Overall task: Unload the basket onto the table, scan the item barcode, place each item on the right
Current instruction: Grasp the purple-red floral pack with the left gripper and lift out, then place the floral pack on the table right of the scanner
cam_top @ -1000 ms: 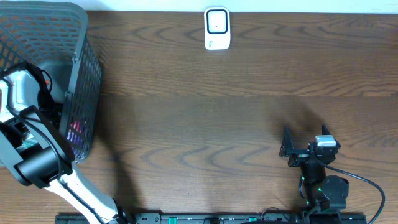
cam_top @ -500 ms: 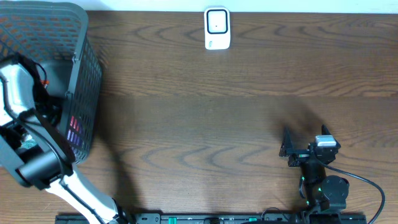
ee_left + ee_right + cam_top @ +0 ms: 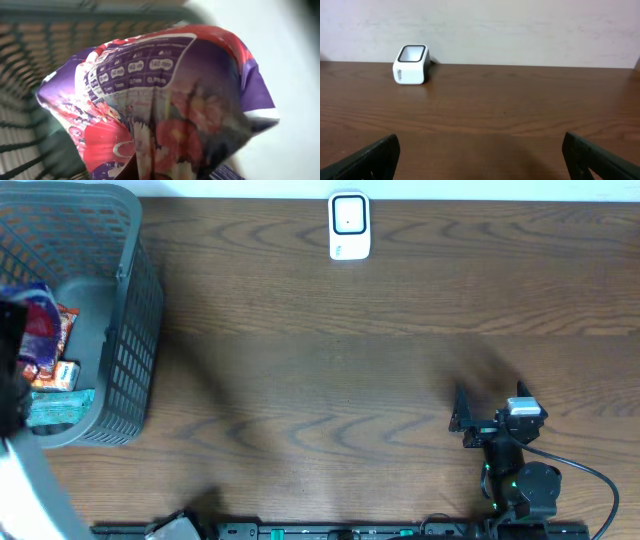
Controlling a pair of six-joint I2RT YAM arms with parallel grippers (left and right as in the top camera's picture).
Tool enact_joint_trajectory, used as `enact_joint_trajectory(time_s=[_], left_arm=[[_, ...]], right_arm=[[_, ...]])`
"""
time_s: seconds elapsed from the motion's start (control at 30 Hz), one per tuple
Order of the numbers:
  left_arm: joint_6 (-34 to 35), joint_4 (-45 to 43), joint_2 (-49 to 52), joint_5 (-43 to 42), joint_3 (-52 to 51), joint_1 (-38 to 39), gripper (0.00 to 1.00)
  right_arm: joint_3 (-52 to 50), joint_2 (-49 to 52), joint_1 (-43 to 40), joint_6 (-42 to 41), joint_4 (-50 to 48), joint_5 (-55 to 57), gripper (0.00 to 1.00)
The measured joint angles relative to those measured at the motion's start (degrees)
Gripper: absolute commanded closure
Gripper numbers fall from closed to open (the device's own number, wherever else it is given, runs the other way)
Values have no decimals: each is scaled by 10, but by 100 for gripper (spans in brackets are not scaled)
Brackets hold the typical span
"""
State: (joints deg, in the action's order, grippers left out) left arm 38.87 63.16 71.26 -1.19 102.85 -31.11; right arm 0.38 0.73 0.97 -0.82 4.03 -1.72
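The left claw, mostly cut off at the picture's edge, is clamped tight on a crumpled purple-and-red packet of sanitary pads. From above, the packet lies within the rim of the grey mesh basket at the table's left end. The right claw gapes wide, holding nothing, low over the dark wood-grain table. 1 white scanner sits at the far edge, near a pale wall.

Left gripper clamped; right gripper agape
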Motion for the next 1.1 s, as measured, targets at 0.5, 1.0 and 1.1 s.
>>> enact_joint_trajectory(time_s=[0.5,1.0,1.1], left_arm=[[-163,-31,-79,-175,-9,330,93],[-219,-88,235,-127,-59,599,93],[-219,-119,300,-116,-59,628,64]], right_arm=[[0,0,0,0,0,0,1],[0,0,0,0,0,0,1],[0,0,0,0,0,0,1]])
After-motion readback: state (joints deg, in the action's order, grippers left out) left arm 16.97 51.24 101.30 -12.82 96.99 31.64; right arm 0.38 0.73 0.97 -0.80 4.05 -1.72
